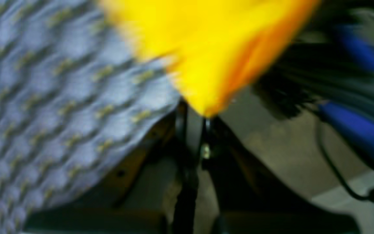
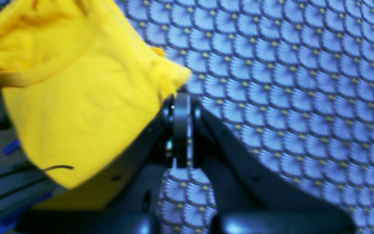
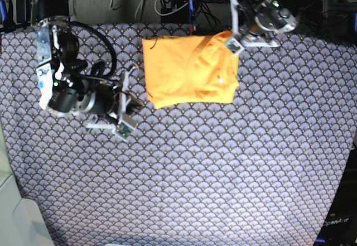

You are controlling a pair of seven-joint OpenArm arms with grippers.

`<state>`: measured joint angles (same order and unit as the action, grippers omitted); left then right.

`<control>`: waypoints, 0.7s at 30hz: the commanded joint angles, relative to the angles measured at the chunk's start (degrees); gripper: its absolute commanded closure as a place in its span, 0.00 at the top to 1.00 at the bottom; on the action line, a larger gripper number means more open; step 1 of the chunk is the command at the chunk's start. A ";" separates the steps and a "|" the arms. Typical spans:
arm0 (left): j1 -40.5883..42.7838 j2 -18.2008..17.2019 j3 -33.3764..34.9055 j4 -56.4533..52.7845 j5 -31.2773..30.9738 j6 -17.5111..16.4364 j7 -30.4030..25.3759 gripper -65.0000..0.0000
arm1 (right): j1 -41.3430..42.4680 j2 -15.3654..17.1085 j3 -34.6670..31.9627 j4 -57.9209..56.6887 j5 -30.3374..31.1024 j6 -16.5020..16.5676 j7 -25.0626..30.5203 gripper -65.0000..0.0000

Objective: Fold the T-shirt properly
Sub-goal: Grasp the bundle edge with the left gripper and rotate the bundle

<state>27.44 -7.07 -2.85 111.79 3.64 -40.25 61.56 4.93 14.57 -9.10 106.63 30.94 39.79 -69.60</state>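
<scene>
The yellow-orange T-shirt lies partly folded near the table's far edge. My left gripper is at its far right corner. In the blurred left wrist view the T-shirt narrows to a point between my shut left gripper. In the right wrist view my right gripper is shut, and a bunched corner of the T-shirt meets its tips. The neckband shows at the upper left. In the base view the right arm sits to the left of the shirt's left edge.
A blue-grey scallop-patterned cloth covers the whole table. Cables and blue parts lie on the floor beyond the far edge, close to the left gripper. Black cables hang behind the table.
</scene>
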 commanded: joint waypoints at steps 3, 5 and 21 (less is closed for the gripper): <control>-1.38 1.66 1.49 0.70 0.27 0.25 -0.33 0.00 | -0.14 0.33 0.27 1.02 0.75 0.21 0.99 0.00; -2.69 2.28 2.02 0.34 0.27 0.25 -0.33 0.00 | -0.67 0.33 0.27 1.02 0.75 0.21 1.16 0.00; -11.75 4.48 -0.80 -10.03 4.67 0.25 -0.94 0.00 | -1.98 1.30 0.27 1.02 0.49 0.21 1.34 0.00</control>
<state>16.32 -2.48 -3.75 102.24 5.45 -41.28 60.84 2.02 15.29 -9.15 106.63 30.79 39.79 -69.21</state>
